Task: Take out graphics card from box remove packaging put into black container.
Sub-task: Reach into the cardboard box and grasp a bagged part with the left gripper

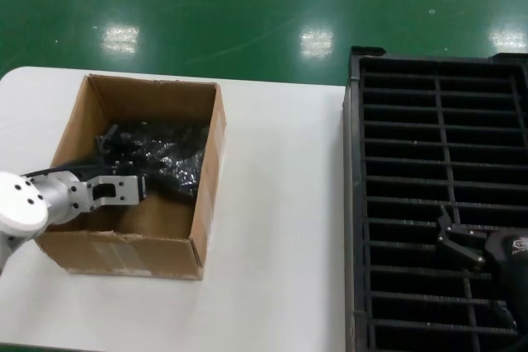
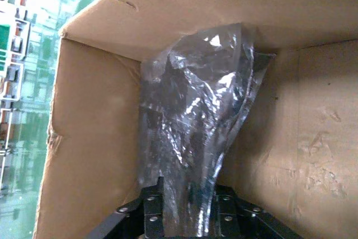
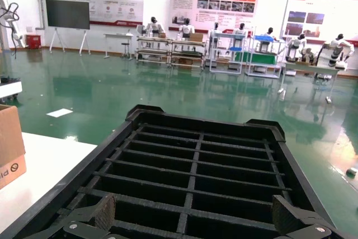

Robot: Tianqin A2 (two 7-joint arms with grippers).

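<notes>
**Left gripper closing on bagged card inside box — extraction step in hand**

Step in hand: removal of the card from the box. The left gripper [image 1: 144,177] reaches into the brown corrugated cardboard box [image 1: 210,179] at centre left of the head view, and the left wrist view shows its fingers closing on the near end of the crinkled, shiny grey-blue translucent plastic bag [image 2: 196,116], which rises from between them toward the back wall of the box.

Condition of the item: the thin dark graphics card [image 2: 168,102] is visible only as a dark mass through the film. No bracket or connectors can be made out. The bag is heavily creased, pinched narrow at the gripper and flaring wide at the far end, where it lies against the box's back wall. In the head view the bag [image 1: 169,154] lies in the rear half of the box, on its floor.

The right gripper [image 3: 193,219] waits over the large black ribbed plastic crate [image 1: 356,204] at the right of the frame — its fingers stand well apart, holding nothing.

Judgement on the next move: a straight lift clear of the box walls is called for. The grip is closing on loose film, so the card may slide inside the bag. Unbagging and placing in a crate slot are not yet done.
</notes>
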